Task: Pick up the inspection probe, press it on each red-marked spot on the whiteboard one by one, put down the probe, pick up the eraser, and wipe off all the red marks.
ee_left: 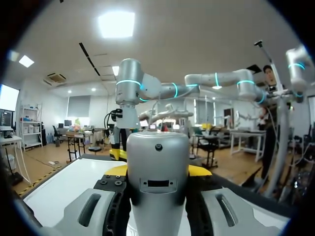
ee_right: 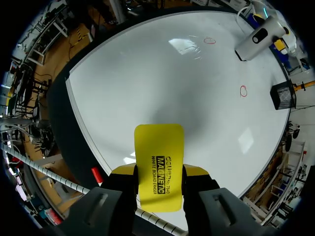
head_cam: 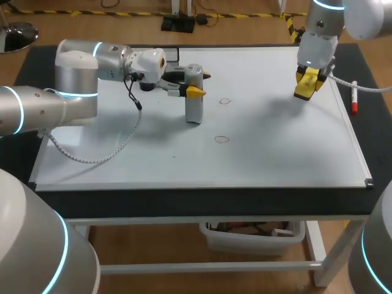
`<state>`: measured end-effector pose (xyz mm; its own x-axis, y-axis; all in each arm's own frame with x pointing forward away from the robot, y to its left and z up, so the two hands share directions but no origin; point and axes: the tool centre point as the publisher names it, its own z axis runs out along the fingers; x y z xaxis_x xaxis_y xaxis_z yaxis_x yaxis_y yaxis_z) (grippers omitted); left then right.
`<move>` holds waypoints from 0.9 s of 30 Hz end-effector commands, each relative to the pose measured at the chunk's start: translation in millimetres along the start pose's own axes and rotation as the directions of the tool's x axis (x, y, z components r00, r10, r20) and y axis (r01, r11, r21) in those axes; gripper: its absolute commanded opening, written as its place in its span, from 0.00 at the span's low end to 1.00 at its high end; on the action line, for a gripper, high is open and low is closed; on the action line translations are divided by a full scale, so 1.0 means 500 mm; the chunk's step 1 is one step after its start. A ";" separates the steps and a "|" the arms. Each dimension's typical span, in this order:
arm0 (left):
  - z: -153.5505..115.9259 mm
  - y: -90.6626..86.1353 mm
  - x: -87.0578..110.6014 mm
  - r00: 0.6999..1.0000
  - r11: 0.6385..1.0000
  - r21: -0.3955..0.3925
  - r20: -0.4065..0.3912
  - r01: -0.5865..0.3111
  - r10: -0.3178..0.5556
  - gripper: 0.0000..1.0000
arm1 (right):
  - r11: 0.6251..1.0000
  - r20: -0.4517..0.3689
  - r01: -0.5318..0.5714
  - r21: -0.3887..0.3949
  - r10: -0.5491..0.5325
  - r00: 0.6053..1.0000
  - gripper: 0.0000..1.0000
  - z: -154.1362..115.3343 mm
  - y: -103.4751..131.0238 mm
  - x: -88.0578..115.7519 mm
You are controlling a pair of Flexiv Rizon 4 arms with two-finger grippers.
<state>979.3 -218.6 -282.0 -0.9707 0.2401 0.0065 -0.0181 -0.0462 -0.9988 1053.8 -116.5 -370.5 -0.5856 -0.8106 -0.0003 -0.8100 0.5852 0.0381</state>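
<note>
Red marks (head_cam: 224, 101) (head_cam: 222, 139): two (unwiped); left gripper (head_cam: 198, 84) clamps probe (head_cam: 193, 105), right gripper (head_cam: 309, 78) clamps eraser (ee_right: 158, 157).

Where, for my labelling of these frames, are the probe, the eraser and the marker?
probe (head_cam: 194, 101): head view, on its upright grey body.
eraser (ee_right: 158, 162): right wrist view, on its yellow face.
marker (head_cam: 353, 105): head view, on its red part.

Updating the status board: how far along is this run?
Done: probe picked up, left gripper shut on it, upright on the whiteboard. In hand: right gripper holds the eraser above the board. Left: both red marks unwiped; presses can't be confirmed; probe not yet put down.
</note>
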 end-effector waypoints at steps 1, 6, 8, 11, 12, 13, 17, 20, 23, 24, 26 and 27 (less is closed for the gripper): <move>-0.003 0.014 -0.003 1.000 1.000 0.002 -0.010 0.006 -0.006 0.00 | 1.000 -0.004 0.002 0.001 -0.002 1.000 0.00 -0.003 -0.002 0.001; -0.004 0.016 -0.001 1.000 1.000 -0.001 -0.008 0.010 -0.010 0.00 | 1.000 -0.004 0.002 0.001 -0.002 1.000 0.00 -0.003 -0.002 0.001; -0.005 0.017 -0.001 1.000 1.000 -0.003 -0.009 0.010 -0.010 0.00 | 1.000 -0.004 0.002 0.001 -0.002 1.000 0.00 -0.003 -0.002 0.001; -0.006 0.017 0.000 1.000 1.000 -0.006 -0.008 0.010 -0.010 0.00 | 1.000 -0.004 0.002 0.001 -0.002 1.000 0.00 -0.003 -0.002 0.001; -0.006 0.017 0.001 1.000 1.000 -0.007 -0.006 0.011 -0.011 0.00 | 1.000 -0.004 0.002 0.001 -0.002 1.000 0.00 -0.003 -0.002 0.001; -0.006 0.017 0.001 1.000 1.000 -0.007 -0.005 0.011 -0.011 0.00 | 1.000 -0.004 0.002 0.001 -0.002 1.000 0.00 -0.003 -0.002 0.001; -0.008 0.016 0.004 1.000 1.000 -0.009 0.001 0.012 -0.012 0.00 | 1.000 -0.004 0.002 0.001 -0.002 1.000 0.00 -0.003 -0.002 0.001; -0.010 0.003 0.007 1.000 1.000 -0.008 0.010 0.008 -0.008 0.00 | 1.000 -0.004 0.002 0.001 -0.002 1.000 0.00 -0.003 -0.002 0.001; -0.016 -0.011 0.005 0.999 1.000 -0.018 0.036 0.019 -0.018 0.00 | 1.000 -0.004 0.002 0.001 -0.002 1.000 0.00 -0.003 -0.002 0.001; -0.020 -0.016 0.005 0.999 1.000 -0.021 0.045 0.020 -0.019 0.00 | 1.000 -0.004 0.002 0.001 -0.002 1.000 0.00 -0.003 -0.002 0.001; -0.030 -0.028 0.007 0.998 1.000 -0.013 0.058 0.011 -0.010 0.00 | 1.000 -0.004 0.002 0.001 -0.002 1.000 0.00 -0.003 -0.002 0.001; -0.035 -0.034 0.007 0.998 1.000 -0.015 0.066 0.006 -0.005 0.00 | 1.000 -0.004 0.002 0.001 -0.002 1.000 0.00 -0.003 -0.002 0.001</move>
<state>989.3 -208.7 -275.7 -0.9789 0.2032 0.0206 -0.0297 -0.0415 -0.9987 1053.8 -116.5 -370.6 -0.5856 -0.8106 -0.0003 -0.8100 0.5852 0.0381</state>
